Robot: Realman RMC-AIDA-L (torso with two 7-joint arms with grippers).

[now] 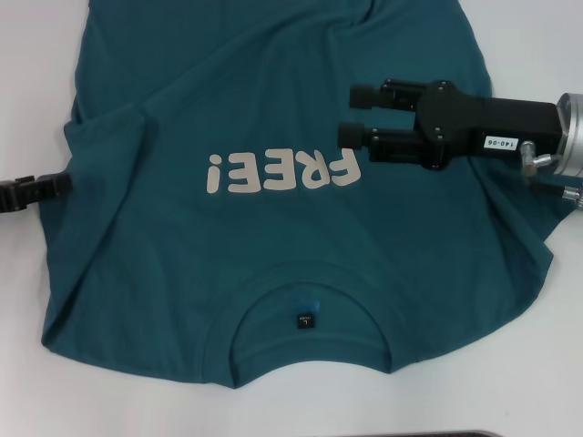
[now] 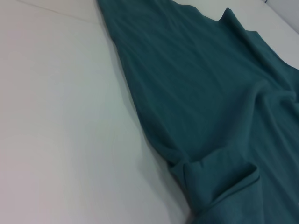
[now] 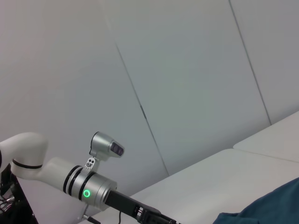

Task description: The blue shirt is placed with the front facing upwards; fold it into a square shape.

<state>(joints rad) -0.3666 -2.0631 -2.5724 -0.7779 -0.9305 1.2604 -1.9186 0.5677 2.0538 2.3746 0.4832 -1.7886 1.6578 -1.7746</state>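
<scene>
The blue shirt (image 1: 273, 228) lies spread on the white table, front up. Its pale "FREE!" lettering (image 1: 282, 171) shows, and the round neck with a small black label (image 1: 306, 320) is at the near edge. My right gripper (image 1: 353, 116) hovers above the shirt's right chest, open, with nothing between its fingers. My left gripper (image 1: 41, 188) is at the shirt's left edge, its tip touching the cloth by the sleeve. The left wrist view shows the shirt's side (image 2: 210, 93) with a folded-over sleeve (image 2: 219, 182). A corner of the shirt (image 3: 271, 210) shows in the right wrist view.
The white table (image 1: 27, 73) surrounds the shirt on both sides (image 2: 60, 130). A dark strip (image 1: 455, 434) lies along the near edge. In the right wrist view the left arm (image 3: 88, 189) stands before a grey panelled wall (image 3: 187, 70).
</scene>
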